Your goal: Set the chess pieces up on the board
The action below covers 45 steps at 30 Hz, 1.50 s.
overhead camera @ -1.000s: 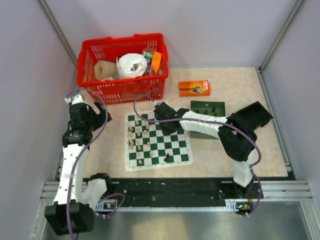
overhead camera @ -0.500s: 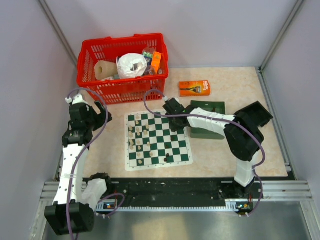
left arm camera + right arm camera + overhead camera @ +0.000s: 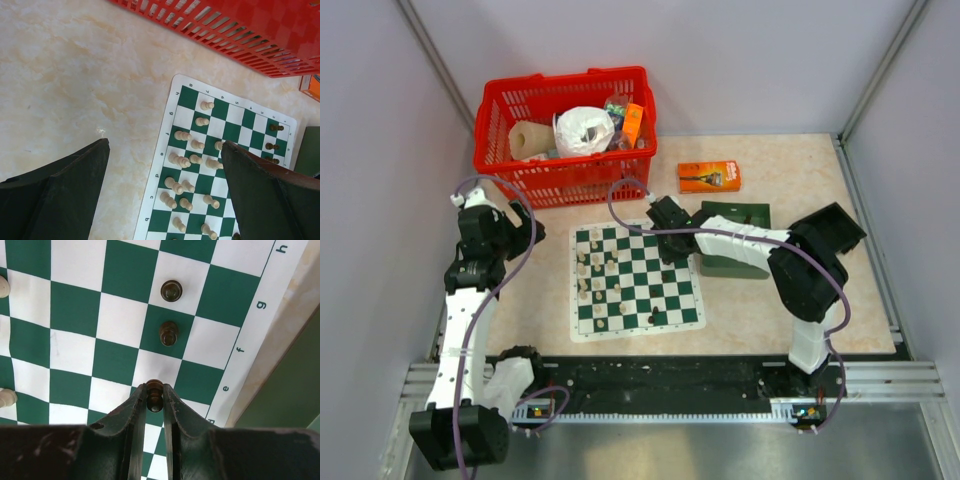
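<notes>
Top external view: the left gripper point(image 3: 520, 235) hangs over the table point(image 3: 535, 300), left of the board point(image 3: 640, 262). Its jaws are spread wide with nothing between them. A red basket point(image 3: 565, 180) sits beyond the board's far left corner. Cream chess pieces point(image 3: 190, 160) stand crowded on the board's left half. Toward the board's right border, two dark pieces point(image 3: 171, 290) stand upright on neighbouring squares of one rank. In line with them, the right gripper point(image 3: 155, 390) is pinched narrowly on the head of a dark pawn point(image 3: 155, 399) beside the lettered border. I cannot tell whether its base touches the board. A dark green tray point(image 3: 735, 215) lies just beside the board's right edge.
</notes>
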Available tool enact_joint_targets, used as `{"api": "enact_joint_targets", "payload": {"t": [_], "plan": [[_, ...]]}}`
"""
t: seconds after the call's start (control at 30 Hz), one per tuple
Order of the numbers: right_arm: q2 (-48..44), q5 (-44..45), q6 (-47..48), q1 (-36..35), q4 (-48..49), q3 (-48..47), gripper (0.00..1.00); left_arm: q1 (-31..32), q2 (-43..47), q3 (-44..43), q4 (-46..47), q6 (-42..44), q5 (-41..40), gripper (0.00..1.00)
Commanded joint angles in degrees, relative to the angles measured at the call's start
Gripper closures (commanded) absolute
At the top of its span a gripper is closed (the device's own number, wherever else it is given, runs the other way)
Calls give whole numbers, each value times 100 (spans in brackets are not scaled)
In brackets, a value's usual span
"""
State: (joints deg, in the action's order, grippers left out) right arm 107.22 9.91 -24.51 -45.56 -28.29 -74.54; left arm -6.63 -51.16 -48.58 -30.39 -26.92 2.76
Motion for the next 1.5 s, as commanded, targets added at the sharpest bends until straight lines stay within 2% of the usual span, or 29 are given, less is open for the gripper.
{"api": "enact_joint_targets", "payload": {"t": [0.0, 0.37, 0.5, 0.83, 1.0, 1.47], "plan": [[36, -34, 25, 47, 193, -78, 81, -13, 53, 76, 235, -24, 49, 1], [264, 81, 43, 39, 298, -122, 78, 4, 62, 94, 244, -33, 57, 1], [247, 28, 69, 39, 298, -113, 73, -5, 53, 94, 244, -24, 57, 1], [-561, 116, 70, 39, 123, -52, 66, -5, 27, 76, 235, 2, 57, 1], [-895, -173, -27, -32, 105, 176, 62, 4, 27, 76, 253, 2, 57, 1], [-483, -112, -405, -541, 52, 353, 60, -5, 62, 68, 235, 2, 110, 1]]}}
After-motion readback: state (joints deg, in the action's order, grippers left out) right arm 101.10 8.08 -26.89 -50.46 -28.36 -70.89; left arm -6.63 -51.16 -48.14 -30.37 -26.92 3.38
